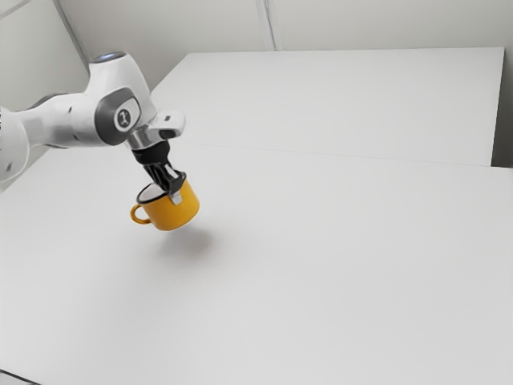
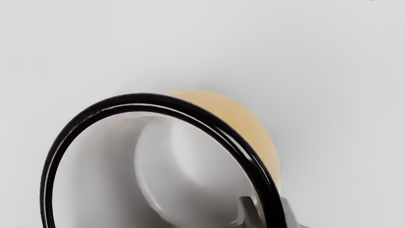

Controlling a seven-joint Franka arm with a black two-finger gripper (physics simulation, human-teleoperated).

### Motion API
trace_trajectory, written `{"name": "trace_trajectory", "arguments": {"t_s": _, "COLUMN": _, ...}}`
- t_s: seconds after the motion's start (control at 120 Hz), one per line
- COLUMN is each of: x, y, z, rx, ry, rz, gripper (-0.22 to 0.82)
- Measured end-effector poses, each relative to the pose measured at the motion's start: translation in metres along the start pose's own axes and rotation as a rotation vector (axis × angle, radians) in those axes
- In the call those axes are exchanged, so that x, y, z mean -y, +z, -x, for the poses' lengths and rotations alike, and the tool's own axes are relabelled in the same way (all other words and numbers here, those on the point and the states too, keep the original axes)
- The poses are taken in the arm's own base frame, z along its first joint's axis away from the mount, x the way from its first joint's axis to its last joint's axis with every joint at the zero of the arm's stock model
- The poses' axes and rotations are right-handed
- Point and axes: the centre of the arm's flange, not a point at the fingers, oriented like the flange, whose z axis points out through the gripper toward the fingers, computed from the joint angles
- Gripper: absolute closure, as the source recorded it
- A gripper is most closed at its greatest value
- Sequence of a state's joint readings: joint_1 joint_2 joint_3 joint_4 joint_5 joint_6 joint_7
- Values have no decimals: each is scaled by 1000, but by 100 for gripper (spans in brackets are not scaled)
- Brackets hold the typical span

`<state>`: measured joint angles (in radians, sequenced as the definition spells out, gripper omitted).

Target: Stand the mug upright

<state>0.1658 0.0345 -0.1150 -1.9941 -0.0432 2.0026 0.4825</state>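
Okay, arm (image 1: 72,120) takes up the 10 o'clock side of the exterior view, over the table (image 1: 321,273); dark strip (image 1: 20,377) at the 7 o'clock corner. Plain tabletop runs from the mug (image 1: 171,215) toward 3 and 5 o'clock, far edge around 1. Mug tilted, raised over its shadow (image 1: 194,243), handle (image 1: 134,214) near 9. Gripper (image 1: 173,191) pinches the mug wall. Wrist view adds white interior (image 2: 196,158), black rim (image 2: 139,97), one finger inside, other outside.
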Motion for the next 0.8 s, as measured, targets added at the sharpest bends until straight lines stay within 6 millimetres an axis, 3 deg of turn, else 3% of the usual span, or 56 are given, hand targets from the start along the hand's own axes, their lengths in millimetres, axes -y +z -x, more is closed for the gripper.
{"name": "trace_trajectory", "arguments": {"t_s": 0.192, "x": 6, "y": 46, "z": 14, "rx": -15, "ry": -97, "rz": -50, "gripper": 79}}
{"name": "trace_trajectory", "arguments": {"t_s": 0.325, "x": 12, "y": 68, "z": 22, "rx": -31, "ry": -166, "rz": -62, "gripper": 77}}
{"name": "trace_trajectory", "arguments": {"t_s": 0.433, "x": 5, "y": 80, "z": 22, "rx": -41, "ry": -195, "rz": -57, "gripper": 67}}
{"name": "trace_trajectory", "arguments": {"t_s": 0.5, "x": -5, "y": 84, "z": 18, "rx": -50, "ry": -195, "rz": -54, "gripper": 53}}
{"name": "trace_trajectory", "arguments": {"t_s": 0.658, "x": -26, "y": 76, "z": 7, "rx": -85, "ry": -191, "rz": -61, "gripper": 26}}
{"name": "trace_trajectory", "arguments": {"t_s": 0.8, "x": -27, "y": 24, "z": -4, "rx": -145, "ry": -209, "rz": -82, "gripper": 13}}
